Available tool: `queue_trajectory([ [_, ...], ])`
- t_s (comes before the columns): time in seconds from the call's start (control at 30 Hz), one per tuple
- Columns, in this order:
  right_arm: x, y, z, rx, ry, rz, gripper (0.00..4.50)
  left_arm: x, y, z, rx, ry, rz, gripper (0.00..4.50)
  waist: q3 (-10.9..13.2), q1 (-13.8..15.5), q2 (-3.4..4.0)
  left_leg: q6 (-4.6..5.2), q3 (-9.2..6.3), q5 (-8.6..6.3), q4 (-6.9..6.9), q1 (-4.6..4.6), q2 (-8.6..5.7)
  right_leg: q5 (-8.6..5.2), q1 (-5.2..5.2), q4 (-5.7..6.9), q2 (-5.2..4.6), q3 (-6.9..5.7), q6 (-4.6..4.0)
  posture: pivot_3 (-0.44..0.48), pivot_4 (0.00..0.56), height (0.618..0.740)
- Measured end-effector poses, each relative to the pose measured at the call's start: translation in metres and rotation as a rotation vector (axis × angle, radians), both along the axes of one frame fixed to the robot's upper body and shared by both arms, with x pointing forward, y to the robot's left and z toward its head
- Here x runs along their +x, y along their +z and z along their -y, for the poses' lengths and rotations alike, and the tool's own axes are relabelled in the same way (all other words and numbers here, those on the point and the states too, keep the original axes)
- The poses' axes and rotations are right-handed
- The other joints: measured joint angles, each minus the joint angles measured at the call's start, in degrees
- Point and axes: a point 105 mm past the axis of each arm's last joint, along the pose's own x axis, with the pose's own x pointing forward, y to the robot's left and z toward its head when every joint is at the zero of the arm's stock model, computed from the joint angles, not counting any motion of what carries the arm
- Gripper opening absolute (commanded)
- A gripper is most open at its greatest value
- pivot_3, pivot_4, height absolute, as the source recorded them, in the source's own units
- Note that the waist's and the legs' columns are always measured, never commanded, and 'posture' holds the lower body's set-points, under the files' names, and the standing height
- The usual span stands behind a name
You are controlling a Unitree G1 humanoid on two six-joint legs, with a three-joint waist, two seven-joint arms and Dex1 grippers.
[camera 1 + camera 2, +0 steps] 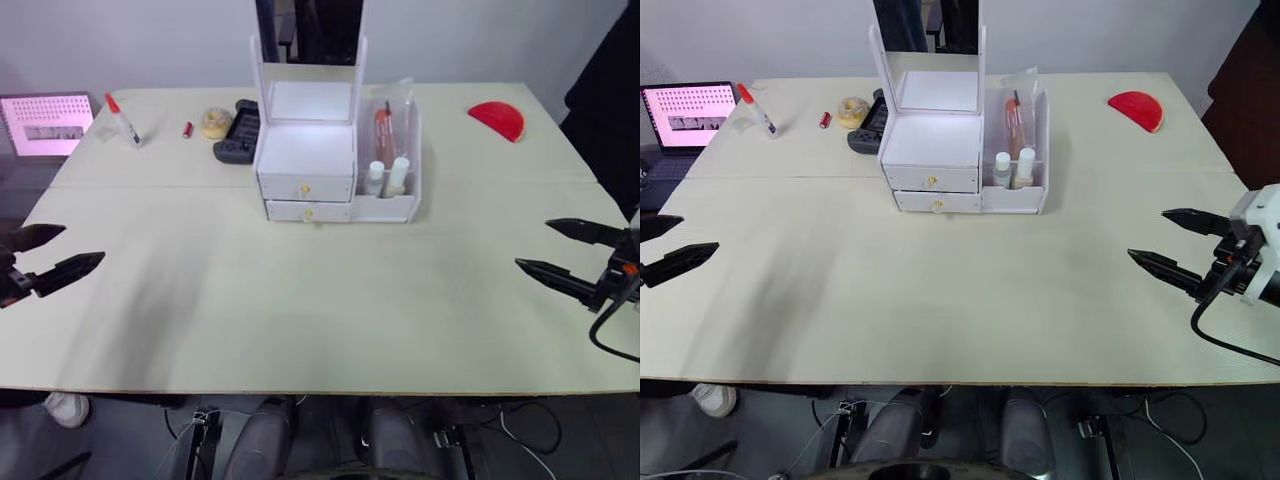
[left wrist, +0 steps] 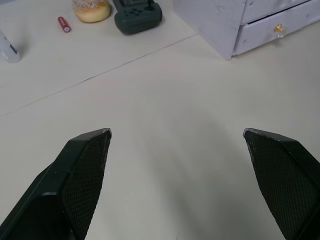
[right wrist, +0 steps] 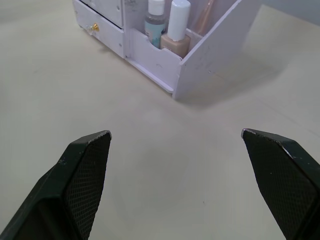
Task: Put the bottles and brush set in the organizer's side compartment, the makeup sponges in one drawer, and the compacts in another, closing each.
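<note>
Pale and mostly bare, the desk (image 1: pixel 320 300) stretches between the two arms; the left gripper (image 1: pixel 50 255) hangs at one edge with its fingers spread and nothing between them, and the right gripper (image 1: pixel 565 250) hangs at the opposite edge, its fingers likewise spread and empty.

Well ahead of both sets of fingers, roughly midway between them, stands the organizer (image 1: pixel 335 165) with its mirror upright. Its side compartment (image 3: pixel 210 45) holds the two bottles (image 3: pixel 170 27) standing side by side behind the low front wall, the wider beige one touching or nearly touching the slim clear one; behind them the brush set (image 1: pixel 385 125) leans upright in its clear sleeve. Both drawers (image 1: pixel 305 198) look pushed in, knobs flush in line, though what lies inside them cannot be seen; no sponges or compacts lie on the desk, so they are probably shut away already.

Judged from this, the task appears finished or at its last check, with both arms drawn clear; the next move calls for little beyond confirming that the lower drawer is fully home, which the left wrist view leaves slightly uncertain.

Beyond the left fingers lie a glue bottle (image 1: pixel 124 120), a sugar-dusted donut (image 1: pixel 215 122) and a dark controller (image 1: pixel 238 135).
</note>
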Motion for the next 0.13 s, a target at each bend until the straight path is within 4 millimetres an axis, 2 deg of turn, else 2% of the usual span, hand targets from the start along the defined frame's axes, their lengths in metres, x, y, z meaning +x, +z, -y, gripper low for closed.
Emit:
queue_trajectory([
  [0.13,0.0017,-0.0012,-0.0012,0.005,0.007,-0.005,4.50,-0.0008,-0.0017,-0.0020,-0.002,0.005,-0.004,4.45,0.0,0.5,0.00,-0.03,0.40,-0.01,-0.03,-0.02,-0.03,0.08,-0.01,-0.32,-0.02,0.24,-0.13,0.000,0.150,0.737],
])
